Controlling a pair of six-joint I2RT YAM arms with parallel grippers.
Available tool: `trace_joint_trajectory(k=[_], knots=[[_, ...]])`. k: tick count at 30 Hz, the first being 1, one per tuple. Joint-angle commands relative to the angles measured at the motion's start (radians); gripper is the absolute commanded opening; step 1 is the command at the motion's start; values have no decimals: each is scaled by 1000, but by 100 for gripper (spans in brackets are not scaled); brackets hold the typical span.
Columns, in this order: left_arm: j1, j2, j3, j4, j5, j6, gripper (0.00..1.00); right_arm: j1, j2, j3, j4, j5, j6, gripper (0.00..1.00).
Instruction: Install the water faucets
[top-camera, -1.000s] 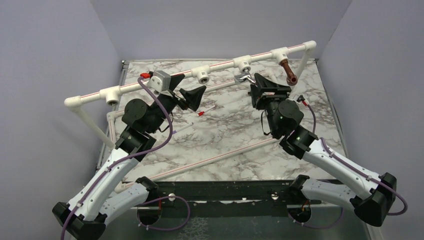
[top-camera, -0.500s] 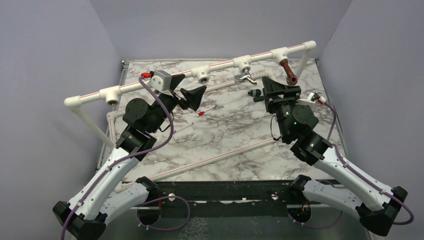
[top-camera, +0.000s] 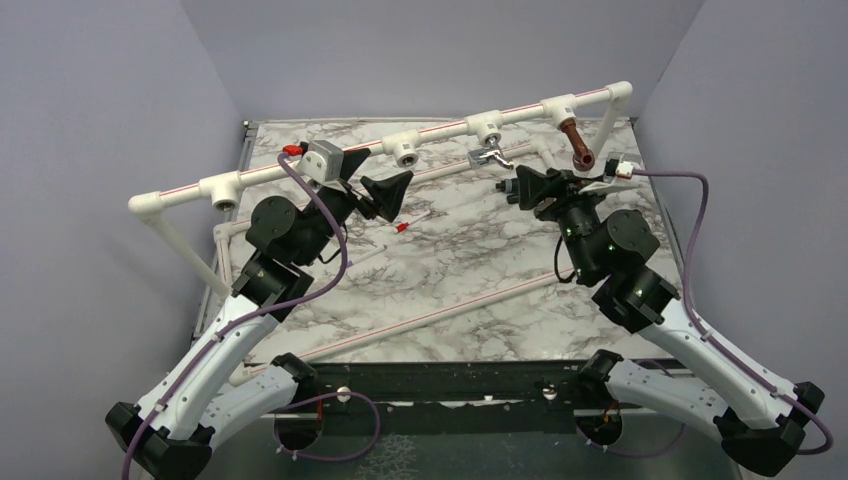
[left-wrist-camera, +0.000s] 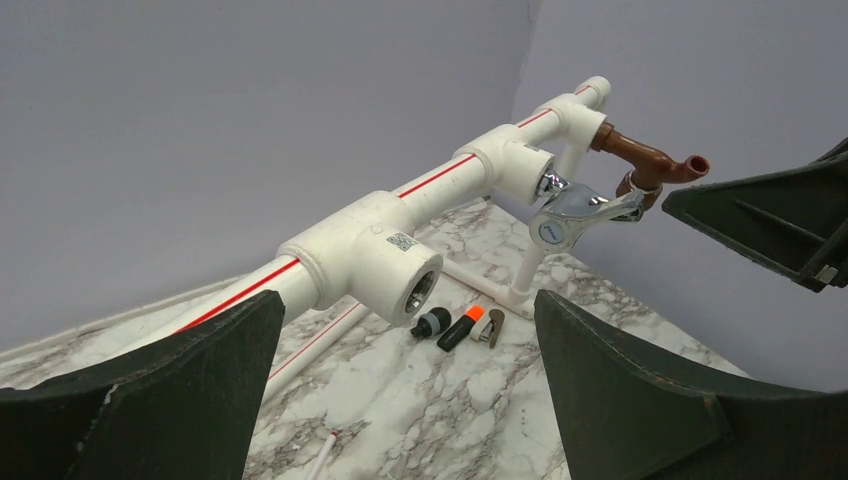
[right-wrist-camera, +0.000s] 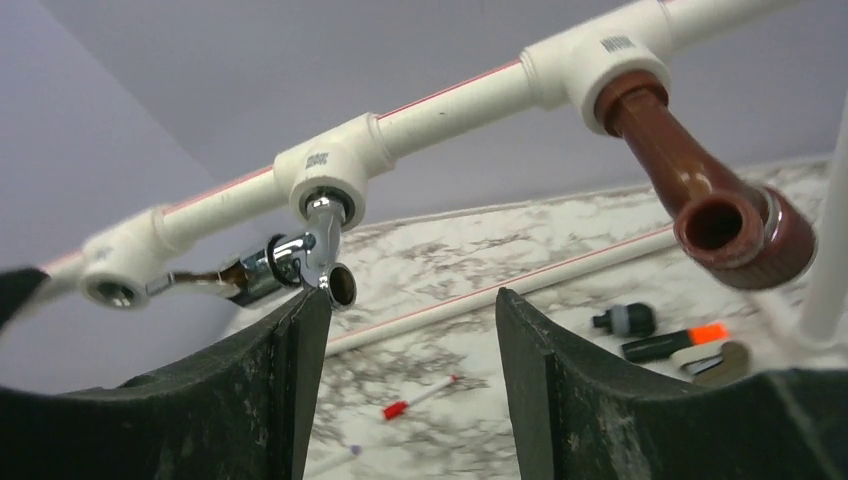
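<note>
Between the right hand's fingers: nothing; the right hand (right-wrist-camera: 405, 300) is parted and empty, its tips aimed up at the white pipe (right-wrist-camera: 460, 100).
Just above one fingertip: the chrome faucet (right-wrist-camera: 300, 265), its stem entered in a tee socket (right-wrist-camera: 320, 170), the lever off to one side and the spout mouth almost touching that tip.
Up and across from the hand: the reddish-brown faucet (right-wrist-camera: 700, 190), seated in the end tee socket (right-wrist-camera: 600, 55), its spout mouth facing the hand.
Beyond and below the hand: the counter (right-wrist-camera: 450, 345), with small loose bits (right-wrist-camera: 670, 343) lying on it.
Far side: the left hand (left-wrist-camera: 405, 305) is spread wide and empty, facing an empty tee socket (left-wrist-camera: 375, 265), well apart from both faucets.
Chrome handling: probably rigid metal, dense for its size, polished and slippery. Take the stout body beside the stem, not the lever, which would likely swing.
Brown handling: looks like light, stiff plastic, less slick. The threads could cross if forced, so grip the straight neck near the socket.
</note>
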Motion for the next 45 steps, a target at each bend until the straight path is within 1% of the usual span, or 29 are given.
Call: trace_joint_trajectory(k=[1, 7, 9, 12, 15, 19, 23, 25, 30, 36, 40, 45], knots=[[4, -12, -7, 11, -16, 8, 96, -2, -19, 48, 3, -168, -474, 67], [3, -18, -7, 11, -14, 6, 96, -2, 4, 68, -173, -355, -987, 73], [3, -23, -6, 12, -13, 8, 96, -2, 3, 67, -217, -397, -1101, 75], [4, -27, -6, 11, -16, 10, 96, -1, -12, 43, -236, -465, -1287, 76], [3, -30, -6, 10, -19, 10, 96, -2, -25, 7, -183, -480, -1426, 77], [3, -30, -6, 9, -21, 10, 96, -2, -18, -65, -19, -424, -1646, 78], [3, -31, -6, 9, -22, 11, 96, -1, -9, -122, 131, -443, -1826, 76], [3, -31, -6, 11, -20, 9, 96, -2, 0, -126, 172, -462, -1886, 74], [3, -30, -6, 12, -19, 8, 96, -1, 34, -97, 227, -515, -1955, 71], [3, -29, -6, 11, -16, 6, 96, -2, 90, -63, 222, -549, -2006, 70], [3, -30, -6, 11, -16, 6, 96, -2, 116, -84, 308, -552, -2043, 67], [3, -30, -6, 12, -15, 6, 96, -2, 148, -79, 315, -544, -2050, 66]])
